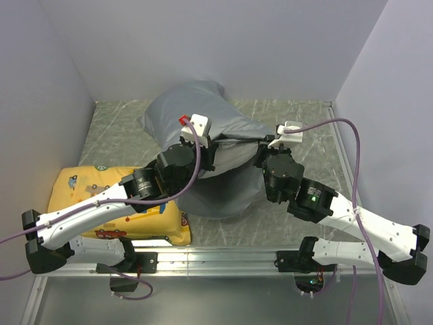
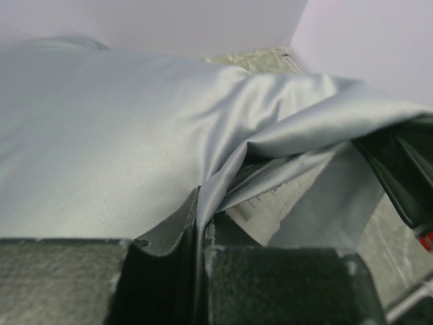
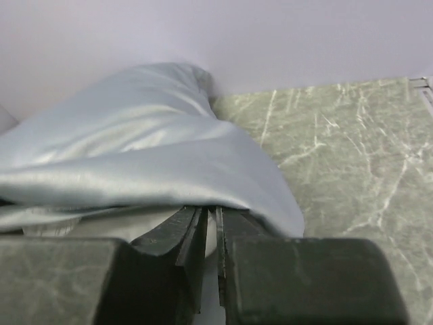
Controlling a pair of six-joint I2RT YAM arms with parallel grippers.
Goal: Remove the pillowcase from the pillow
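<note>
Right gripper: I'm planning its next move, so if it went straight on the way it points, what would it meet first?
The pillowcase: the right gripper looks pinched on its edge, and the stuffed grey bulk lies directly ahead. How deep that bulk runs is unclear.

Big plain grey soft fabric pillowcase [image 1: 203, 122] is lumped up mid-table, far end puffed high, near edge pulled taut. The plump white pillow [image 3: 108, 227] inside barely peeks out underneath.

Yellow pillow [image 1: 84, 184] blocks near-left (table [image 1: 308, 112] seems free at right).
</note>
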